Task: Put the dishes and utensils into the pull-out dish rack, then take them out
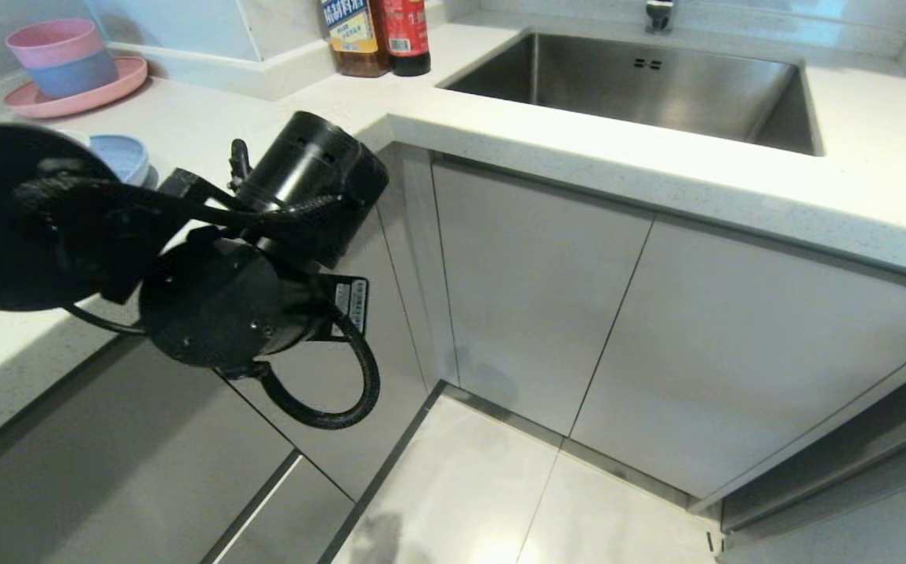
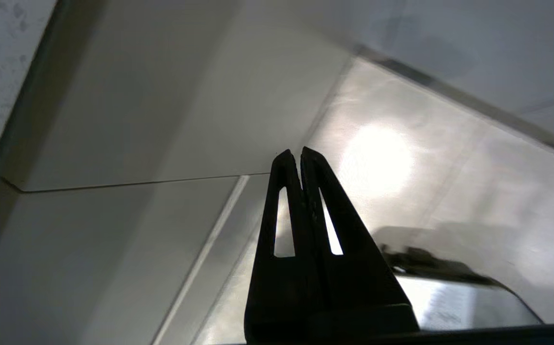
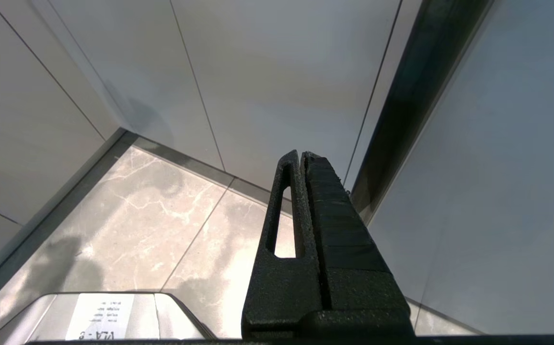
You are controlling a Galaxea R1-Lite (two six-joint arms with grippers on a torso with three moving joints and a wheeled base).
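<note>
both grippers, left gripper [image 2: 292, 154] and right gripper [image 3: 301, 155], are closed empty near cabinet fronts [image 1: 539, 313].

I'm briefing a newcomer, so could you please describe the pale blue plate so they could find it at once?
Start at the white countertop left of the steel sink. Near its back wall a pink plate carries stacked pink and blue bowls. The pale blue plate lies nearer the front edge, partly hidden behind the black left arm; unlike the pink one, it is blue and carries no bowls.

Black left arm [image 1: 210, 298]: round housings, looped corrugated cable, white label.
</note>
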